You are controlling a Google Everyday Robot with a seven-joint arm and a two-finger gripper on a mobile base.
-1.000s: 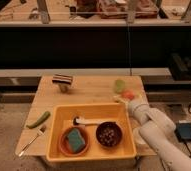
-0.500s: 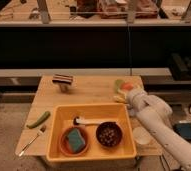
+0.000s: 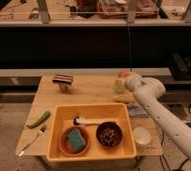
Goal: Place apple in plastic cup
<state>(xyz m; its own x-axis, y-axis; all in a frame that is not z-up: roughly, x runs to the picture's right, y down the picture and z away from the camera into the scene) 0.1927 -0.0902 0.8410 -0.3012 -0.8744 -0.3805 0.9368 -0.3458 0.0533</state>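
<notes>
Orange-red and round, the small apple [image 3: 122, 73] is pinched tight in the white robot's gripper [image 3: 124, 77], just above the pale yellow-green see-through plastic cup [image 3: 119, 87].

Wooden table [image 3: 89, 92], dark counter [image 3: 64, 47] behind, speckled floor [image 3: 6, 130], dim warm light

Small, round, orange-red apple [image 3: 123, 74], clasped in the closed fingers of the gripper [image 3: 126, 78], up off the bench [image 3: 89, 91], just over the rim of the plastic cup [image 3: 119, 87]. Pale yellow-green, translucent, upright, near the bench's far right edge.
</notes>
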